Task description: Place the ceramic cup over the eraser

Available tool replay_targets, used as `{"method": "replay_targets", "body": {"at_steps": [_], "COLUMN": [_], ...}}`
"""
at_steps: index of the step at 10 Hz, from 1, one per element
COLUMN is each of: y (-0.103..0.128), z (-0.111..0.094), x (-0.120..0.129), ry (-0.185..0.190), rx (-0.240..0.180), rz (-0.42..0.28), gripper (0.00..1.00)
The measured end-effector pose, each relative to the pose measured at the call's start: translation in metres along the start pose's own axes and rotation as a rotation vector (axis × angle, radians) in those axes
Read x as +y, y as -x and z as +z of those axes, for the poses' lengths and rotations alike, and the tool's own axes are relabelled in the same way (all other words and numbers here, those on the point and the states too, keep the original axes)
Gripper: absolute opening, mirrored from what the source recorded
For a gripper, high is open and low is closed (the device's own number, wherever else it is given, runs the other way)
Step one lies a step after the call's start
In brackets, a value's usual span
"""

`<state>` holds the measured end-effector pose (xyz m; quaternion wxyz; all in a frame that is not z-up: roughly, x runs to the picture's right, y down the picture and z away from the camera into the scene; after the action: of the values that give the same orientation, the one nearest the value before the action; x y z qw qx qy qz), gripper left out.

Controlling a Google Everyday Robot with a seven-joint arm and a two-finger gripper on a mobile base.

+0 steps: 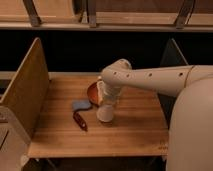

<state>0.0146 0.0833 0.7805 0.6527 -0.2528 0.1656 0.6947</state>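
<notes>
One gripper (108,102) over one ceramic cup (105,114).

Cream arm (150,77), dotted holes, gripper (107,102) low-centre

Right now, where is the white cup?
The white cup stands mid-table under the gripper, right of the dark red thing, in front of the orange-brown bowl.
</notes>
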Motion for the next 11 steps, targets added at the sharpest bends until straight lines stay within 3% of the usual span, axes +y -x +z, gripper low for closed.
{"method": "replay_targets", "body": {"at_steps": [2,9,11], "y": [0.0,-0.0002,-0.0004], "z": [0.0002,0.0001,0.0004], "x": [-0.0001,0.0012,0.0014], "ry": [0.002,0.003,0.003], "rx": [0.001,0.001,0.002], "rz": [-0.001,-0.003,-0.004], "gripper": [0.08,0.76,0.8]}}
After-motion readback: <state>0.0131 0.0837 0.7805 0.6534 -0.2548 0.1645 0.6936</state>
